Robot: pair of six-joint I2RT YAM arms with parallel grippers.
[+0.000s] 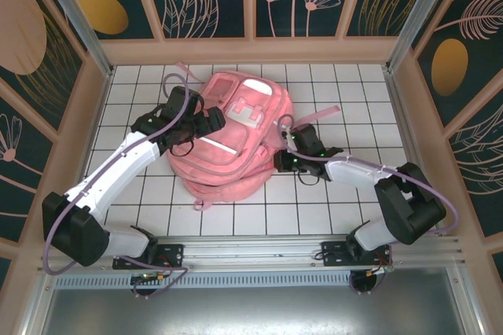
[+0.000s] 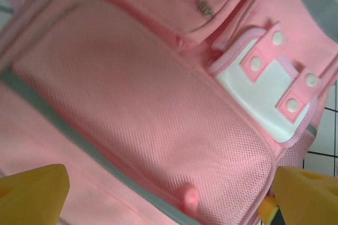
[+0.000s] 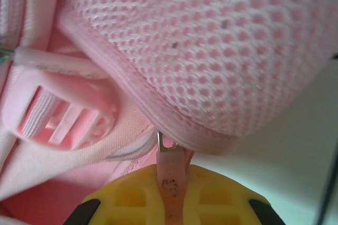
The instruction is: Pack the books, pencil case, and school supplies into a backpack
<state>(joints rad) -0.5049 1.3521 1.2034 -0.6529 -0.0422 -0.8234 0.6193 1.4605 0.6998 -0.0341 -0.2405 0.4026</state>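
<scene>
**A:** From above, where do things stand?

**B:** The backpack (image 1: pixel 236 134) lies flat on the tiled table (image 1: pixel 236 217). The left gripper (image 1: pixel 218 119) sits over the backpack's upper left flank. The right gripper (image 1: pixel 284 159) is pressed against its right edge.

**A:** And the left wrist view?

**B:** The yellow fingers (image 2: pixel 31 193) stand wide apart and hold nothing. They hover above the backpack's mesh front pocket (image 2: pixel 142 114).

**A:** The right wrist?

**B:** That gripper is pinched narrow on the pink zip pull (image 3: pixel 170 180) at the backpack's seam, just under a mesh panel (image 3: pixel 211 40).

**A:** So how far along is it?

**B:** I judge the loading is over, with the books, pencil case and school supplies presumably inside, though I cannot see in. What looks left is running the zip. Whether it is open or shut, I cannot tell.
</scene>
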